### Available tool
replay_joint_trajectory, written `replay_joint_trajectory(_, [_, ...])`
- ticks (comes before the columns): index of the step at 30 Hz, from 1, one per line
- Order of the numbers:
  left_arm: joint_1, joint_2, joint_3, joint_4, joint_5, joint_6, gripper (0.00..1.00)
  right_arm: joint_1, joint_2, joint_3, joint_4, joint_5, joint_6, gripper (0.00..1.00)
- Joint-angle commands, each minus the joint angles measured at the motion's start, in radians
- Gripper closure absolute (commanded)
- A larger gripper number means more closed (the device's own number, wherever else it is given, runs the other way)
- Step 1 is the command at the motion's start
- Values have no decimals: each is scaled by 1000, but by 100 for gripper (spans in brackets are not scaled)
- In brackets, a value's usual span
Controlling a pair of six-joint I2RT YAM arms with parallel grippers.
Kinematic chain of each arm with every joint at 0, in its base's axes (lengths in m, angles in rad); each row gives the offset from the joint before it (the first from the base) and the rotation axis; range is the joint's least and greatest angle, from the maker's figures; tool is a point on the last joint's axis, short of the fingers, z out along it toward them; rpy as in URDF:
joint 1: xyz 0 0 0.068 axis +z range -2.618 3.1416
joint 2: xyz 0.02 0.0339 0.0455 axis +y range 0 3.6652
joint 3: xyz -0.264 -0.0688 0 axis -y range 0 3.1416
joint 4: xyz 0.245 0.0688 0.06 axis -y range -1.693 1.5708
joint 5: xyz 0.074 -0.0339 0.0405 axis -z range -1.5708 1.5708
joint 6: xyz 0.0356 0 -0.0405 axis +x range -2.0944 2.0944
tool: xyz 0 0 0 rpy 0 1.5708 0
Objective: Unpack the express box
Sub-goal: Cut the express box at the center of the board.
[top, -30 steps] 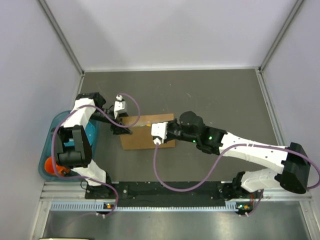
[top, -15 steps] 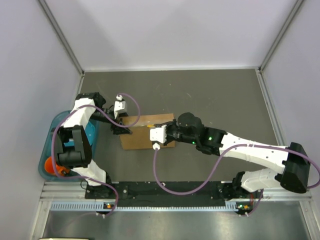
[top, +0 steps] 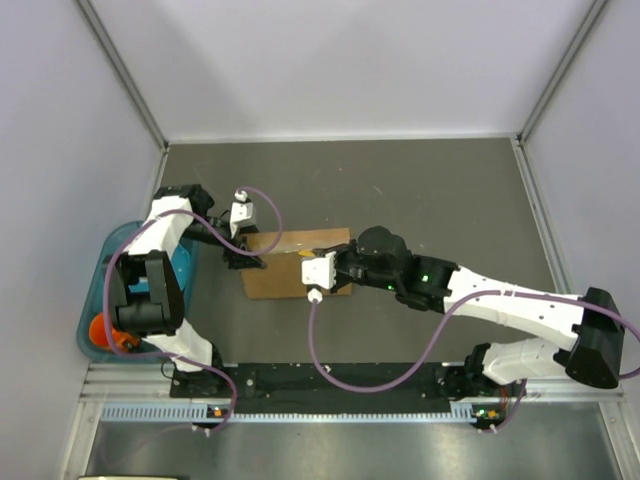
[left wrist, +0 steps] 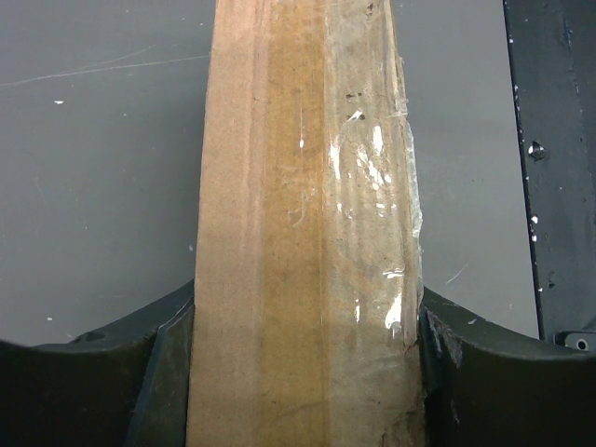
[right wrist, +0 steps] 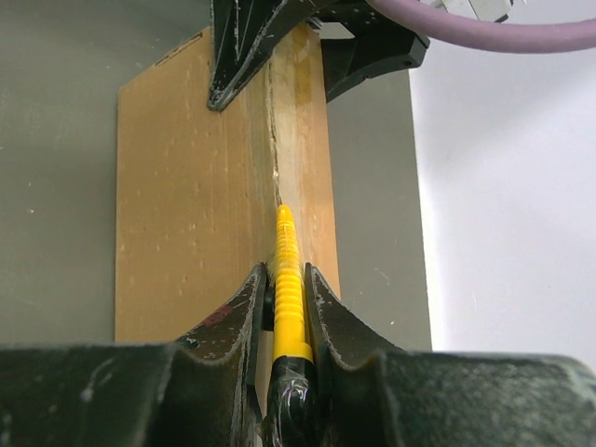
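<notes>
The express box (top: 285, 270) is a flat brown cardboard box lying mid-table. My left gripper (top: 245, 258) is shut on its left edge. In the left wrist view the taped box edge (left wrist: 307, 233) fills the gap between my dark fingers (left wrist: 484, 372). My right gripper (top: 312, 258) is over the box's right part, shut on a yellow utility knife (right wrist: 287, 270). The knife's tip rests on the taped seam of the box (right wrist: 196, 205). The left gripper (right wrist: 279, 37) shows at the far end of that seam.
A teal bin (top: 95, 300) stands at the left table edge beside the left arm, with an orange object (top: 100, 330) in it. Grey walls close in the table on the left, back and right.
My right gripper with the knife has turned slightly over the box. The left gripper and the box have stayed put.
</notes>
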Motion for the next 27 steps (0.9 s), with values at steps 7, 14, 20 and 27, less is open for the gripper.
replay_joint_trajectory(7, [11,-22,-4,-213,-95,25,85,-24,-64,-21,-150,200,23,100])
replay_joint_trajectory(14, [17,-22,-6,-211,-96,25,85,-24,-77,-35,-157,216,35,100])
replay_joint_trajectory(20, [20,-22,-4,-211,-99,28,85,-24,-95,-49,-176,243,40,100])
replay_joint_trajectory(27, [22,-22,2,-211,-98,25,85,-24,-121,-69,-190,265,55,100])
